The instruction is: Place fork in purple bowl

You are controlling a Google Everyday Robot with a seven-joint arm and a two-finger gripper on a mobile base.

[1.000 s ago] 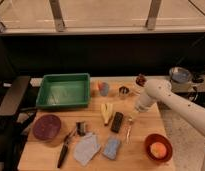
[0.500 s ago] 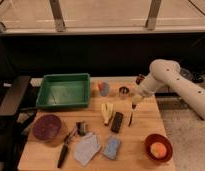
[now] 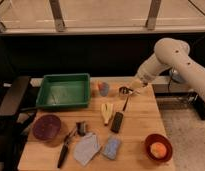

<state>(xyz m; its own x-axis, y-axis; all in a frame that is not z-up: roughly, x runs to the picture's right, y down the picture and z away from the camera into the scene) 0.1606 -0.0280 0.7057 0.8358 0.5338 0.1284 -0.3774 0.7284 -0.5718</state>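
Note:
My gripper is at the end of the white arm, over the back right part of the wooden table. It is shut on the top of the slim silver fork, which hangs down from it, tilted, well above the table. The dark purple bowl sits empty at the front left of the table, far to the left of the gripper.
A green tray stands at the back left. A blue cup, a yellow item and a dark block lie near the gripper. A black-handled utensil, grey cloth, blue sponge and red bowl lie along the front.
The gripper has risen from the table with the fork in it and moved back. The arm's elbow swung up and away.

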